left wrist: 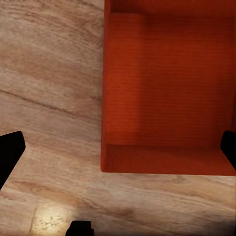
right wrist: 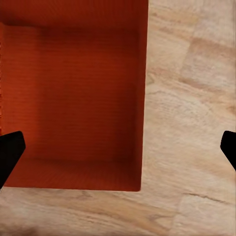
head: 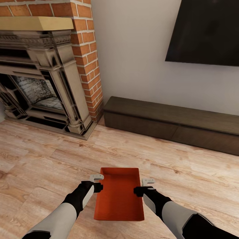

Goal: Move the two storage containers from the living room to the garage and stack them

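Observation:
One orange-red storage container (head: 119, 196) rests on the light wood-plank floor of the living room, open side up and empty. My left gripper (head: 98, 186) hovers over its left long wall, and my right gripper (head: 138, 190) over its right long wall. In the left wrist view, the left gripper (left wrist: 118, 152) is open, one finger above the container (left wrist: 167, 98) and the other above bare planks. The right gripper (right wrist: 118, 150) is likewise open astride the wall of the container (right wrist: 73, 98). Neither holds anything. The garage is out of view.
A red brick fireplace (head: 46, 83) stands at the far left. A long low dark cabinet (head: 172, 122) runs along the white wall ahead, under a black TV (head: 205, 31). Wood-plank floor (head: 49, 159) spreads around the container.

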